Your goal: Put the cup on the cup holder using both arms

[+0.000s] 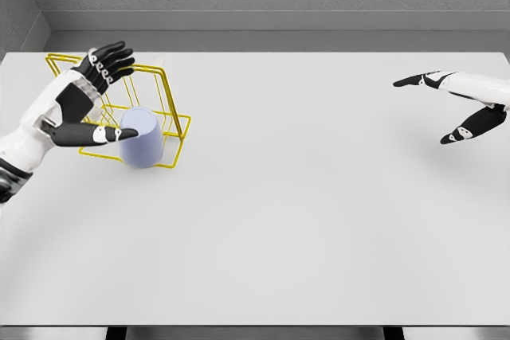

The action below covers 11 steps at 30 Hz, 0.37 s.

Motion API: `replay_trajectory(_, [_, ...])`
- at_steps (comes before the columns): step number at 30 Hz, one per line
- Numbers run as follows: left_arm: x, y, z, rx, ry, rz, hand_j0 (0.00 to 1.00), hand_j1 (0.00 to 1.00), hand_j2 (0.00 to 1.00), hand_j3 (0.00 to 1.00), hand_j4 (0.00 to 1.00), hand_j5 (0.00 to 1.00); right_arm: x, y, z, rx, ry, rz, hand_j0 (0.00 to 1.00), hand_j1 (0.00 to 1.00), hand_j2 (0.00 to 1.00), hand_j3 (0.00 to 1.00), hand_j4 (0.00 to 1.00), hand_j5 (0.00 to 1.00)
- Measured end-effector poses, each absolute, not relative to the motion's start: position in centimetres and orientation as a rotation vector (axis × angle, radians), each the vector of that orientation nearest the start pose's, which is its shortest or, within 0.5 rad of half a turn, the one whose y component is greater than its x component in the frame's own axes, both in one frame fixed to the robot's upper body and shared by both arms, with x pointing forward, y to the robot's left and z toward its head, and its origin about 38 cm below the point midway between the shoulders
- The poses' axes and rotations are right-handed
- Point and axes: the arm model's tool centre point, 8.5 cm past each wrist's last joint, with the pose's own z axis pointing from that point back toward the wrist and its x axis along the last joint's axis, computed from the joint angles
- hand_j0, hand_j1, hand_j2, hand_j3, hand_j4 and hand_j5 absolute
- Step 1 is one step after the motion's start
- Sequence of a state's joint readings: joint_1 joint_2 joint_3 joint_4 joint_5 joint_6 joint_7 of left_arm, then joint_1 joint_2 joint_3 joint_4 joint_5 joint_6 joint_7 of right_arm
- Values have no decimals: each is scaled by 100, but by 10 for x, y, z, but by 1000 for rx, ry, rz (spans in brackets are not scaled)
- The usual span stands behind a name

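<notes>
The left robot hand [96,97] is spread open, thumb touching the lavender cup [141,138], which hides part of the yellow wire cup holder [171,121]. The right robot hand [454,105], fingers apart, hovers over the tabletop [319,220].

A: any readable text, labels, numbers in view?
B: none; cup [142,147] is blank; wire cup holder [171,93] at 9 o'clock carries no markings; nothing legible on the table [319,220] either
</notes>
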<state>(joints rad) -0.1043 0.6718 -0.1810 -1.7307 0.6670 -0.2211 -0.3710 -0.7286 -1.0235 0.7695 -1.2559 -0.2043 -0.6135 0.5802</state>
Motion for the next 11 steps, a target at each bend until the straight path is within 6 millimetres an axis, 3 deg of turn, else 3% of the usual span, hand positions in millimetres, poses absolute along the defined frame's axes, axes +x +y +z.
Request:
replay_trajectory(5, [357, 319, 208, -417, -1874, -655, 100, 100, 100, 100, 100, 100, 432, -400, 241, -143, -1448, 1660, 100, 100, 100, 100, 100, 100])
replay_trajectory(7, [344, 324, 201, -426, -1887, -671, 100, 100, 100, 100, 100, 100, 432, -399, 241, -142, -1449, 1661, 100, 100, 100, 100, 100, 100])
replay_trajectory(11, [328, 328, 206, -444, -1987, -755, 100, 100, 100, 100, 100, 100, 432, -399, 241, -141, -1450, 1662, 100, 100, 100, 100, 100, 100])
